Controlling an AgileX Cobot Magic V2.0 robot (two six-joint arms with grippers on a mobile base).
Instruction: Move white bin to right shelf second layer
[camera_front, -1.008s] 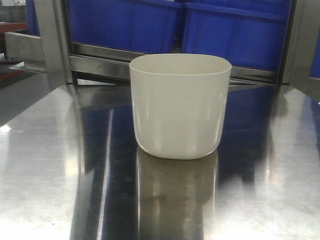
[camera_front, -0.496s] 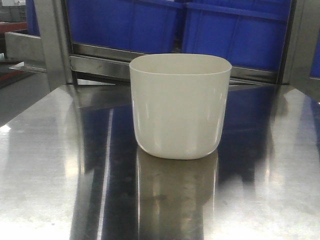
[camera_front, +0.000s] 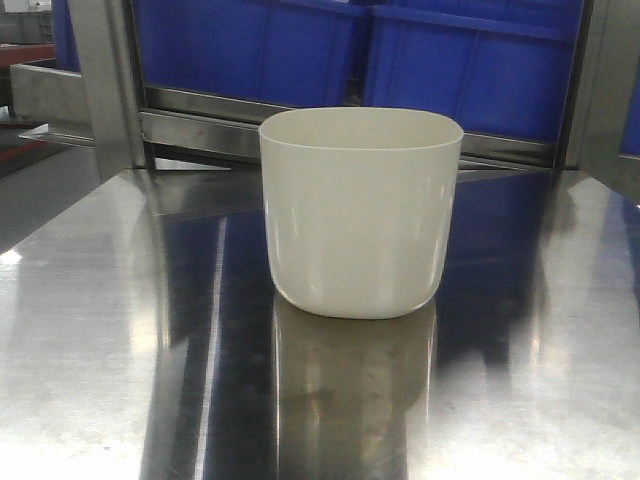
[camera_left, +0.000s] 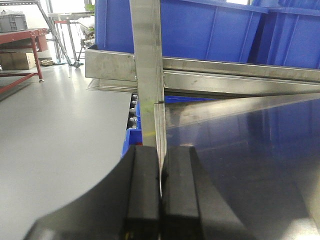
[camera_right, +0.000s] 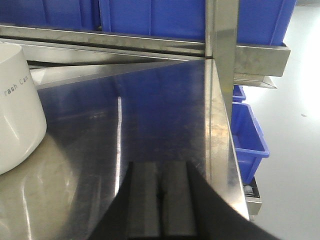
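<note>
The white bin (camera_front: 360, 210) stands upright and empty in the middle of the shiny steel tabletop (camera_front: 90, 330). Its side also shows at the left edge of the right wrist view (camera_right: 15, 105). My left gripper (camera_left: 160, 165) is shut and empty, low over the table's left edge. My right gripper (camera_right: 160, 172) is shut and empty, over the table near its right edge, to the right of the bin and apart from it. No gripper shows in the front view. The roller shelf level is out of view.
Blue crates (camera_front: 460, 70) sit on a steel rack rail (camera_front: 200, 120) behind the table. Steel uprights stand at the table's left (camera_left: 147, 75) and right (camera_right: 222, 50) far corners. A small blue bin (camera_right: 247, 135) sits lower, right of the table. Grey floor (camera_left: 55, 130) lies left.
</note>
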